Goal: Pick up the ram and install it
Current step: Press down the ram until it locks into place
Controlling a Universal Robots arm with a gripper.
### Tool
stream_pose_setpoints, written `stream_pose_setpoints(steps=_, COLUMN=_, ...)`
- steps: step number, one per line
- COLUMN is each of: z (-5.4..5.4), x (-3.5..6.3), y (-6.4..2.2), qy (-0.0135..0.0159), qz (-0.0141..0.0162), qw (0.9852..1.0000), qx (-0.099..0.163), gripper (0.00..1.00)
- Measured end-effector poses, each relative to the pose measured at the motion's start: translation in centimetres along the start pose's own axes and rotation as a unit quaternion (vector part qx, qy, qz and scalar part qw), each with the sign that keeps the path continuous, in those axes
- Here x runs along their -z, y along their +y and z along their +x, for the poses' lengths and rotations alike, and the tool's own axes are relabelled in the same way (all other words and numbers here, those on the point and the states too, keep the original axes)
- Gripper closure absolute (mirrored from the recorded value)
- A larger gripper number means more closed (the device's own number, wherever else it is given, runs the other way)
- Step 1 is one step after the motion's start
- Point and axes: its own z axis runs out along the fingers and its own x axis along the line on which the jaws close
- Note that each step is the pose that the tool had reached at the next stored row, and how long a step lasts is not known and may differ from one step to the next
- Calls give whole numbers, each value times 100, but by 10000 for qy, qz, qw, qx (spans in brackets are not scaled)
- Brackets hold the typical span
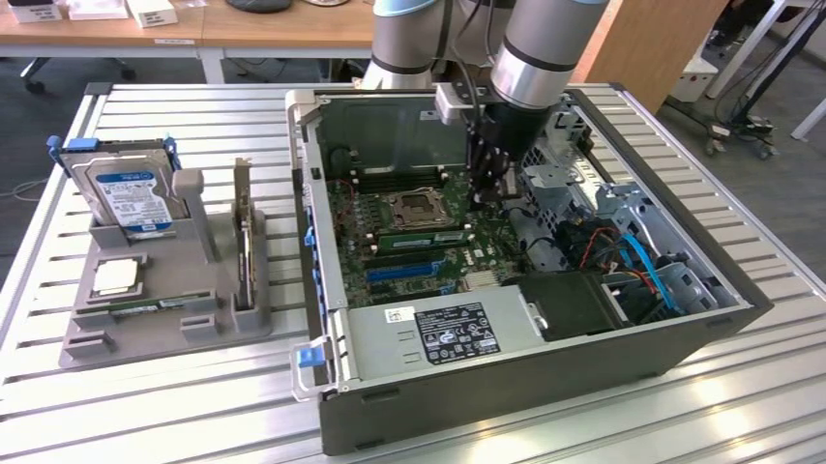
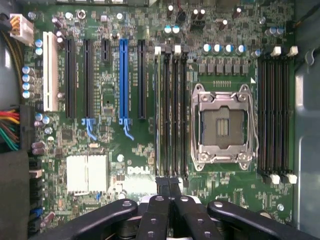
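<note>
Over at the exterior view's left, a grey holder (image 1: 155, 309) on the slatted table (image 1: 722, 406) carries the hard drive (image 1: 130, 198) and an upright card (image 1: 242, 227). To its right lies the open computer case (image 1: 516, 367); the ram (image 1: 416, 232) sits in a slot beside the processor socket (image 1: 420, 206). The gripper (image 1: 488, 198), its fingers pressed together, hangs just right of it, holding nothing.

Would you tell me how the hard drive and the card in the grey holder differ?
The hard drive is a silver block with a blue label; the card is a thin board seen edge-on. The drive has a blue frame; the card has none. Both stand upright in the holder.
</note>
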Motion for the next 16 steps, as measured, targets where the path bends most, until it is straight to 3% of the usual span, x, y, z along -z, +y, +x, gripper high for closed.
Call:
stream_pose_setpoints(steps=4, z=3, x=-6, y=110, qy=-1, qz=18, qw=10000, qx=1, gripper=90)
stream_pose_setpoints(steps=16, z=8, x=-24, y=330, qy=-2, qz=22, qw=10000, qx=2, gripper=90)
